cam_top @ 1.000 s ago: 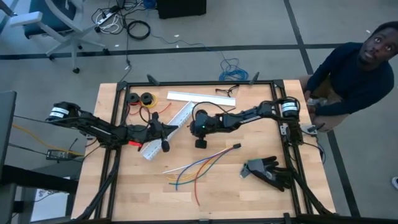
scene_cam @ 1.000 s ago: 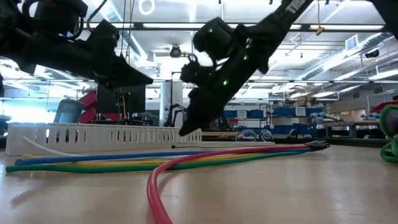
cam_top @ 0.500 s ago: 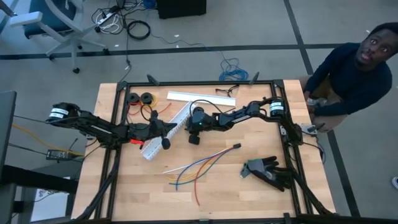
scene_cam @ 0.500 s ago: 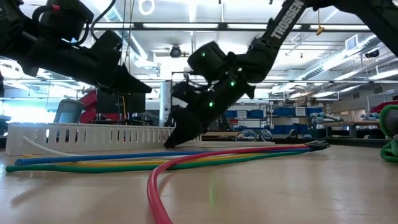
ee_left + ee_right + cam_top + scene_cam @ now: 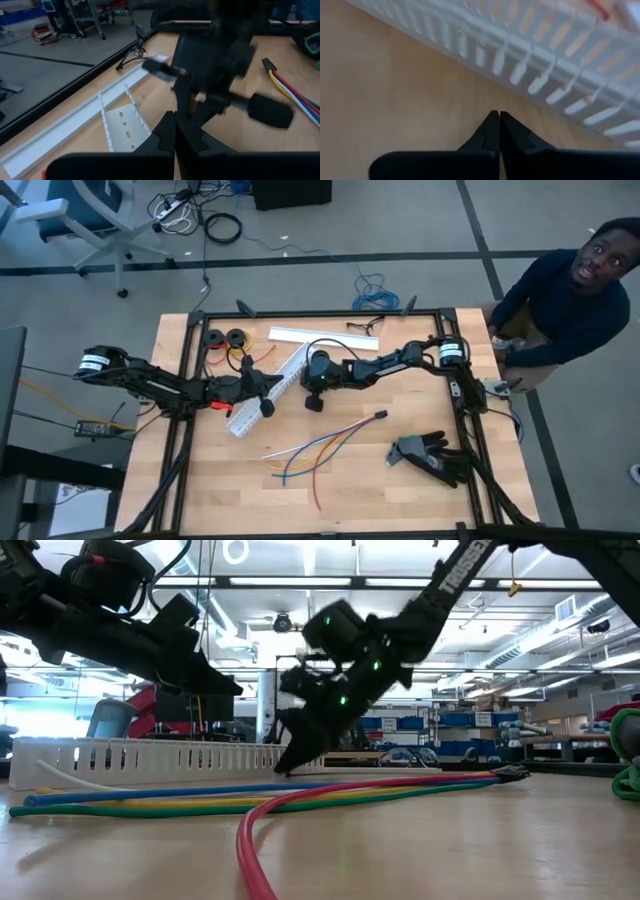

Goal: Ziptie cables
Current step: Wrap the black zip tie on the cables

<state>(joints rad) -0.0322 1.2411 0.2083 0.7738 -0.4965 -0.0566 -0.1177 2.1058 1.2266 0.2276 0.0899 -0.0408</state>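
Right end effector, dark and two-fingered, sits low over the pale wooden desk just beside the long white slotted plastic duct, its fingers pressed together with nothing visible between them in the right wrist view, where the tips hover close over bare wood next to the duct's row of teeth; in the low view the same end effector points down at the desk in front of the duct; left end effector lies near the other side of that duct, facing the right one, fingers likewise pressed together and empty, as the left wrist view shows; the cables, a loose bundle of thin blue, red, orange-yellow and white wires, lie fanned on the desk nearer its front edge, well apart from both end effectors, their joined dark end toward the right arm's side; in the low view they run across the foreground; the thin black ziptie cannot be made out in any view; a black glove lies on the desk at the right; a person in a dark top stands beyond the desk's right edge.
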